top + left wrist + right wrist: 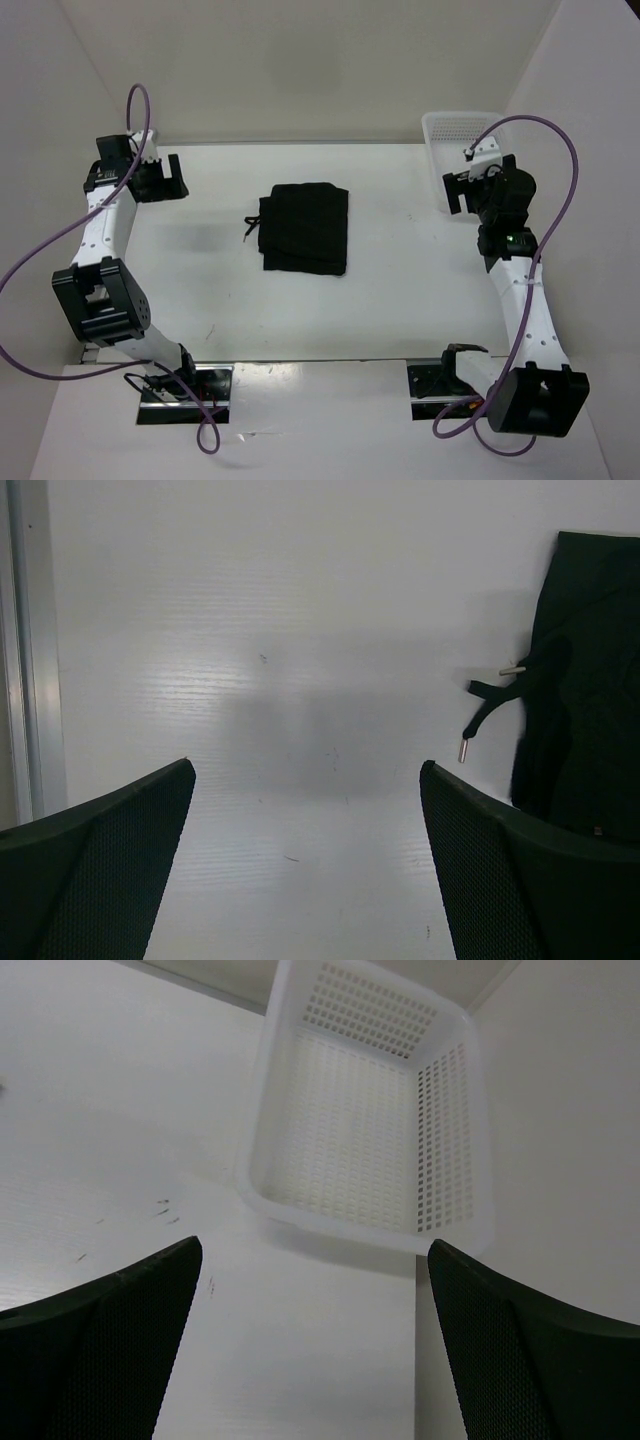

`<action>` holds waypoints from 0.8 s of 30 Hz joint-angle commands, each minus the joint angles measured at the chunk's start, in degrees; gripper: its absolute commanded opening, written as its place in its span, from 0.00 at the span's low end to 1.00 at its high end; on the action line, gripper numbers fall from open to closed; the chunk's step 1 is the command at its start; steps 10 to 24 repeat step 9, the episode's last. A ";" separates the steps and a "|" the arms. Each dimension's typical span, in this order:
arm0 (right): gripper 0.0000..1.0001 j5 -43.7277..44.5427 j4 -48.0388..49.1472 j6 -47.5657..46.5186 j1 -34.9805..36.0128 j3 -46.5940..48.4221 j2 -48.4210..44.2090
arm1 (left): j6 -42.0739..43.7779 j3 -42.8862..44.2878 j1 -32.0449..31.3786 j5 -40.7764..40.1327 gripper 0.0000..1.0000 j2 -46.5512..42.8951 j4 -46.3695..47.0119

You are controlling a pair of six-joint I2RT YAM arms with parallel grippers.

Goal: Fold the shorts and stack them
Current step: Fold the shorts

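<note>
The shorts (305, 228) are lying folded into a neat dark rectangle near the middle of the table (400, 300), a little toward the far side, flat on the white surface. Their drawstring (485, 705) is poking out from the left edge, and its two metal-tipped ends are resting on the bare tabletop just beside the fabric.

The left gripper (307, 765) is hovering well off to the left of the shorts, near the far left corner, with its jaws spread wide and holding nothing. From its own camera the shorts are showing only along the right edge of the view, beyond the right-hand finger, and bare table is filling the gap between the fingers.

The right gripper (315, 1242) is hanging well apart on the other side, close to the far right corner, with its jaws likewise standing wide and gripping nothing. It is facing the white mesh basket (365, 1130), which is sitting in that corner right by the right-hand wall, its open top turned toward the wrist camera.
</note>
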 commanded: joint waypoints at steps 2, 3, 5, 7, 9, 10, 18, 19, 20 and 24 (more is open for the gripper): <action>0.98 -1.02 1.82 0.07 -0.13 -1.71 -2.54 | 0.21 -0.22 -0.01 2.32 1.00 -2.54 2.09; 0.98 -1.02 1.82 0.07 -0.13 -1.72 -2.55 | 0.21 -0.22 -0.01 2.32 1.00 -2.54 2.09; 0.98 -1.02 1.30 0.07 -0.13 -1.72 -2.55 | 0.21 -0.74 -0.01 2.93 1.00 -3.06 2.09; 0.99 -1.54 1.30 0.07 -0.13 -2.24 -3.08 | 0.21 -0.74 -0.01 4.16 1.00 -3.06 2.09; 0.99 -1.54 1.30 0.07 -0.13 -2.76 -3.08 | 0.21 -1.27 -0.01 4.17 1.00 -3.06 2.09; 0.99 -1.54 1.30 0.07 -0.13 -2.76 -3.08 | 0.21 -1.27 -0.01 4.17 1.00 -3.06 2.09; 0.99 -1.54 1.30 0.07 -0.13 -2.76 -3.08 | 0.21 -1.27 -0.01 4.17 1.00 -3.06 2.09; 0.99 -1.54 1.30 0.07 -0.13 -2.76 -3.08 | 0.21 -1.27 -0.01 4.17 1.00 -3.06 2.09; 0.99 -1.54 1.30 0.07 -0.13 -2.76 -3.08 | 0.21 -1.27 -0.01 4.17 1.00 -3.06 2.09; 0.99 -1.54 1.30 0.07 -0.13 -2.76 -3.08 | 0.21 -1.27 -0.01 4.17 1.00 -3.06 2.09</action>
